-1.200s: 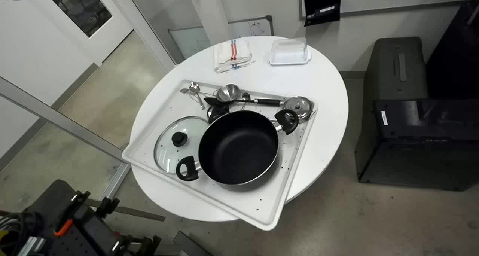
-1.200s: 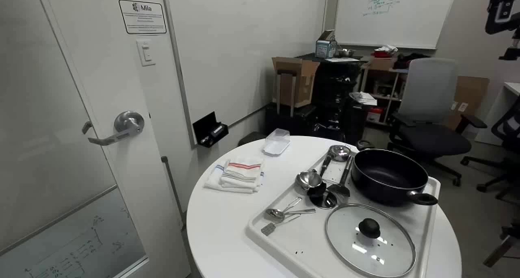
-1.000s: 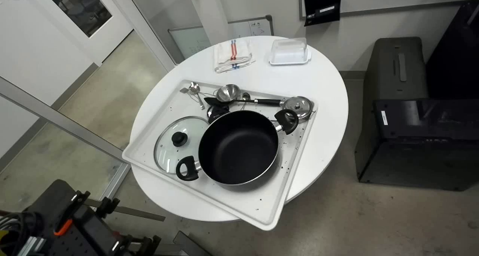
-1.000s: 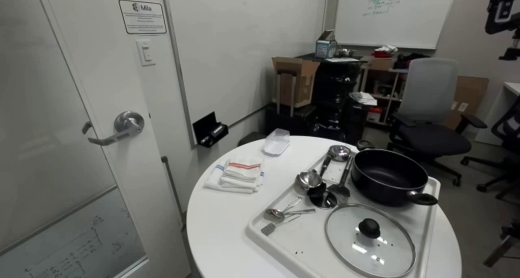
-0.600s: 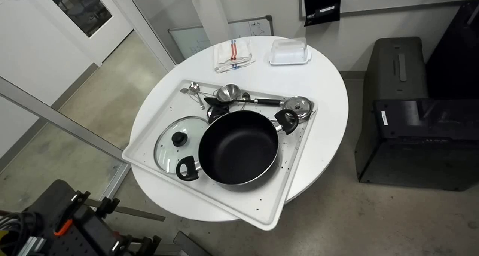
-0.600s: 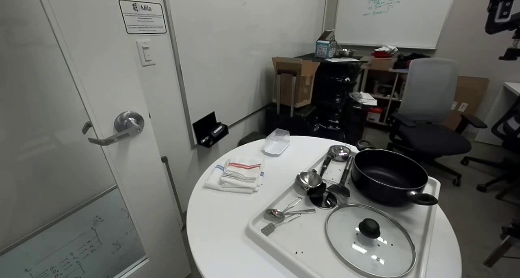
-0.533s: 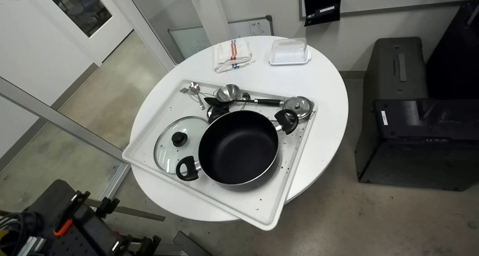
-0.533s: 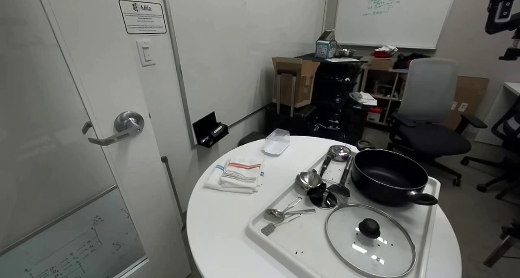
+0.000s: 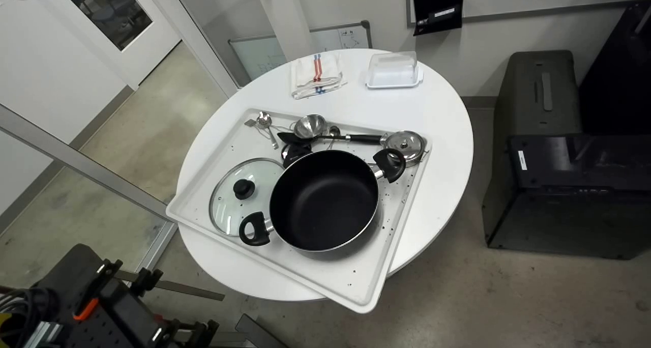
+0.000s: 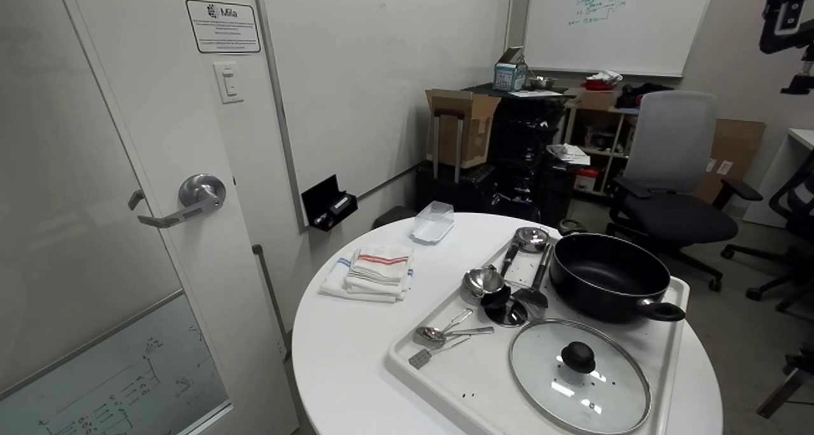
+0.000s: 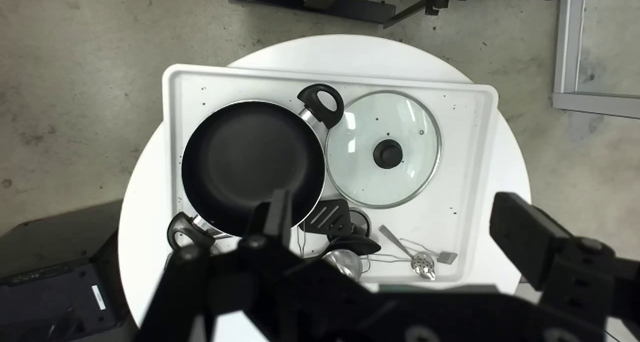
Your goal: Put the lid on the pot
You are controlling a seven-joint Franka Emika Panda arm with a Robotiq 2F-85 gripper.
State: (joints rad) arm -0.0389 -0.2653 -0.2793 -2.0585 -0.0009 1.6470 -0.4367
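Note:
The clear glass lid [image 9: 231, 205] lies flat on the white tray, its black knob up, close beside the pot; it also shows in an exterior view [image 10: 547, 374] and the wrist view [image 11: 360, 177]. The black pot [image 9: 325, 200] stands upright and uncovered on the tray, also in an exterior view [image 10: 607, 276] and the wrist view [image 11: 245, 157]. One pot handle reaches close to the lid's edge. My gripper [image 11: 395, 217] is wide open and empty, high above the tray in the wrist view. A dark robot part [image 10: 788, 34] shows at an exterior view's upper right.
The white tray [image 9: 374, 282] overhangs the round white table [image 9: 437, 114]. Several metal and black utensils [image 11: 345, 262] lie on the tray beside pot and lid. Folded towels [image 9: 318, 76] and a clear-covered white dish [image 9: 394, 70] stand on the table.

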